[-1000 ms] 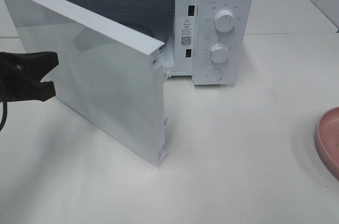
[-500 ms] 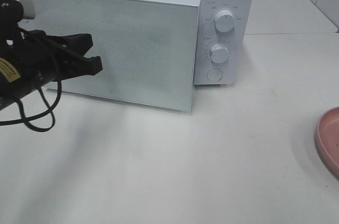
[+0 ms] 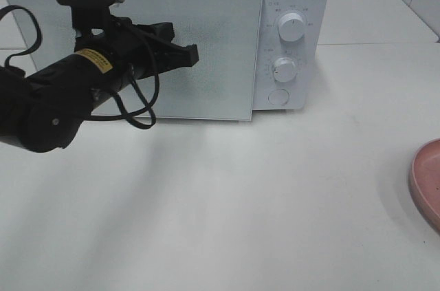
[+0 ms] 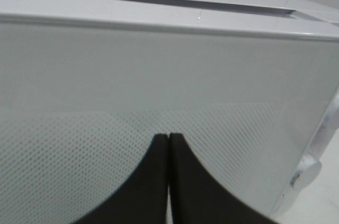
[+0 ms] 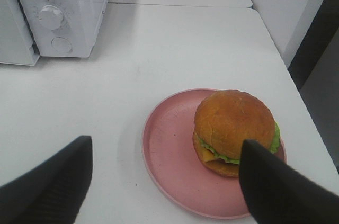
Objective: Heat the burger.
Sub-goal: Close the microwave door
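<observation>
The burger, with a golden-brown bun and green lettuce, sits on the pink plate in the right wrist view. The exterior view shows only the plate's rim at the right edge. My right gripper is open and empty above the plate, with one finger in front of the burger. The white microwave stands at the back. Its door lies flat or almost flat against the front. My left gripper is shut, with its tips at the door's mesh panel.
Two dials and a round button are on the microwave's right panel, which also shows in the right wrist view. A black cable hangs from the left arm. The white table ends just past the plate.
The microwave door has swung from partly open to almost flat against the front. My left gripper has moved right and back with it. The plate has not moved.
</observation>
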